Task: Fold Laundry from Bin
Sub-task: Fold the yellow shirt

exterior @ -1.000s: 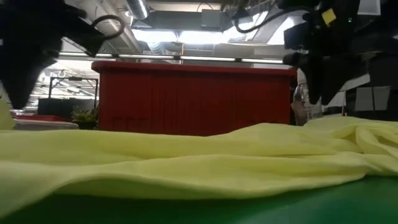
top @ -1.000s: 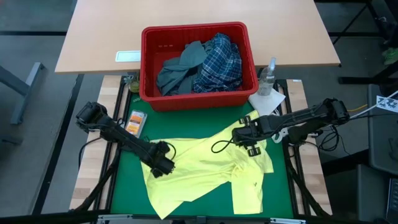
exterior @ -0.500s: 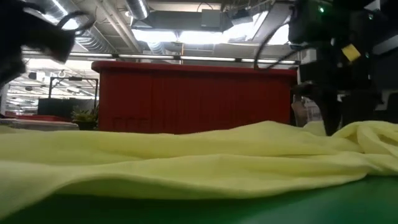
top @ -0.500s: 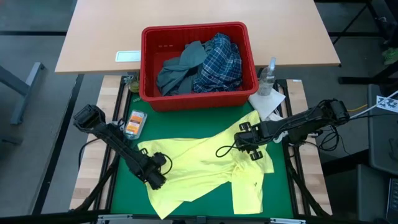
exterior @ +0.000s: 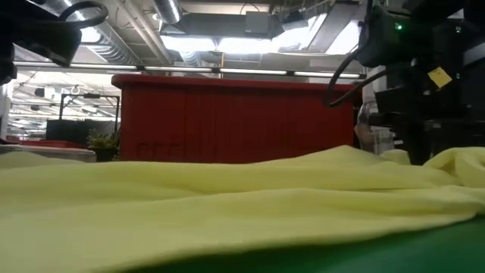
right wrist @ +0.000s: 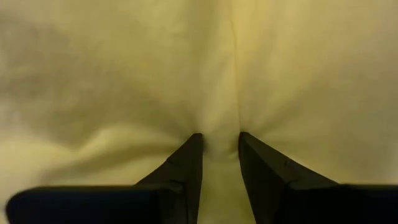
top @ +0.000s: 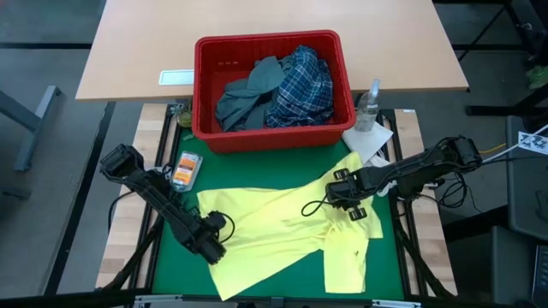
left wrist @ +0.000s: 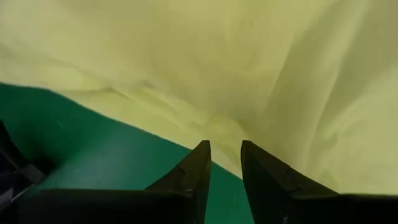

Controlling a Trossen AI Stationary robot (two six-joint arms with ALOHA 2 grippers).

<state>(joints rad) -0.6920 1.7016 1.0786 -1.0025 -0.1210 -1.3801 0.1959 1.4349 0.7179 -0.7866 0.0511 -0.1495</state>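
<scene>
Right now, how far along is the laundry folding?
Done: the yellow garment is out of the red bin and lies spread on the green mat, not yet folded. In hand: the left gripper pinches its edge and the right gripper a bunched crease, jaws narrow. Left: folding it, then the grey-blue garment and plaid shirt in the bin.

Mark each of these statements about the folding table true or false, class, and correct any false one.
1. The yellow garment lies spread on the green mat. True.
2. The red bin is empty. False: a plaid shirt and a grey-blue garment lie in it.
3. The right gripper pinches yellow cloth. True.
4. The left gripper is over the bin. False: it is at the yellow garment's edge, over the mat.
5. A clear bottle stands inside the bin. False: it stands beside it.
</scene>
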